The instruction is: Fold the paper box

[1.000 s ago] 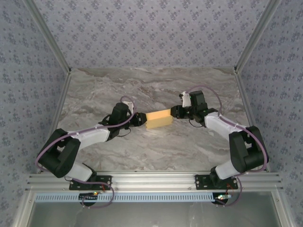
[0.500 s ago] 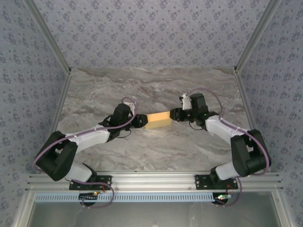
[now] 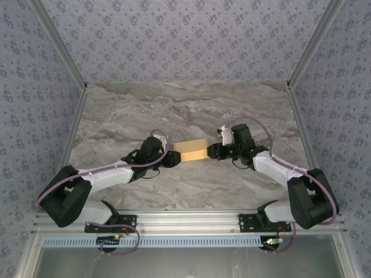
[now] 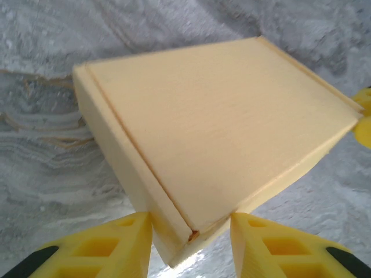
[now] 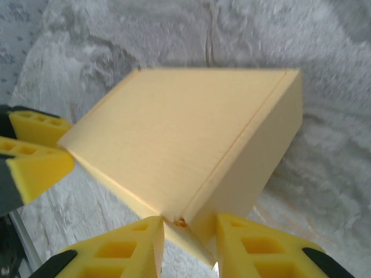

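The paper box [image 3: 191,149], yellow-orange and folded into 1 closed, flat, squarish pack, near the middle of the marble surface [image 3: 191,110], its long side running left to right between the 2 arms; lid panel uppermost, with a thin fold seam along each short edge, seen in both wrist views [image 4: 214,133]; whether the base lies fully on the marble or is tipped slightly cannot be told

Left pincer [image 3: 174,157] at the box's left end, reaching in low from the near left; in the left wrist view its 2 yellow fingers [image 4: 116,246] stand partly spread on either side of 1 box corner, the left-hand finger close against the side wall, the other just beside the lower edge; whether they press the cardboard or merely flank it cannot be told

Right pincer [image 3: 213,150] at the box's right end, reaching in from the near right; in the right wrist view its 2 yellow fingers [image 5: 261,246] likewise bracket the nearest corner, partly spread, with the corner filling most of the gap; firm pinch or loose contact cannot be told; the opposite pincer's yellow fingers appear at the far end of the box in that view

Grey patterned walls [image 3: 185,35] enclose the surface on 3 sides
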Available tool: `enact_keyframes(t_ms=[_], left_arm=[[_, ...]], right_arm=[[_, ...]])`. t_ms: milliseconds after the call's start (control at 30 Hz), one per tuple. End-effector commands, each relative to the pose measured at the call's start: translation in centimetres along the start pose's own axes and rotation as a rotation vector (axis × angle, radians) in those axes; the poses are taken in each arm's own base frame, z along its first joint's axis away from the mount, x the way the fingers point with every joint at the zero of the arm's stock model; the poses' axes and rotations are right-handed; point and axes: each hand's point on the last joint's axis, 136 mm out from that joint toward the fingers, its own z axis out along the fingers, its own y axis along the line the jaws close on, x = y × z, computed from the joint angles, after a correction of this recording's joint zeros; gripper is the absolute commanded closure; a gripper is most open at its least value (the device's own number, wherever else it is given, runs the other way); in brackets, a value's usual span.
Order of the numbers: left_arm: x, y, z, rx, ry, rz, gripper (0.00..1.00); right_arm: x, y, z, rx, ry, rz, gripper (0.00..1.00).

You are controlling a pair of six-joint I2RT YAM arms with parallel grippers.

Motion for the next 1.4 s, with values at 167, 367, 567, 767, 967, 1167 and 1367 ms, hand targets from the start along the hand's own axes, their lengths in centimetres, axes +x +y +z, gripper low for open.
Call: enact_keyframes(t_ms=[167, 367, 567, 767, 967, 1167, 1367], left_arm=[[0.2, 1.4, 1.4, -0.102, 0.036, 0.061, 0.55], [0.0, 1.8, 0.9, -0.149, 0.053, 0.103, 0.44], [-2.5, 1.3, 0.0, -0.077, -0.009, 0.053, 0.39], [-3.4, 1.4, 1.4, -0.027, 0.029, -0.031, 0.39], [-3.2, 1.6, 3.2, -0.020, 0.060, -0.066, 0.39], [-4.1, 1.4, 3.9, -0.013, 0.044, -0.073, 0.40], [-6.3, 2.0, 4.5, -0.023, 0.008, -0.086, 0.40]], right_arm=[[2.4, -2.4, 1.6, 0.126, 0.096, 0.014, 0.67], [2.1, -3.6, 0.9, 0.226, 0.116, 0.004, 0.57], [-0.8, -1.8, 1.4, 0.137, 0.034, 0.037, 0.52], [-1.4, -2.2, 3.0, 0.109, 0.041, 0.099, 0.52], [-1.1, -2.1, 4.4, 0.077, 0.053, 0.126, 0.53], [-2.1, -1.9, 5.1, 0.060, 0.026, 0.134, 0.56], [-4.1, -2.7, 5.7, 0.075, -0.002, 0.153, 0.59]])
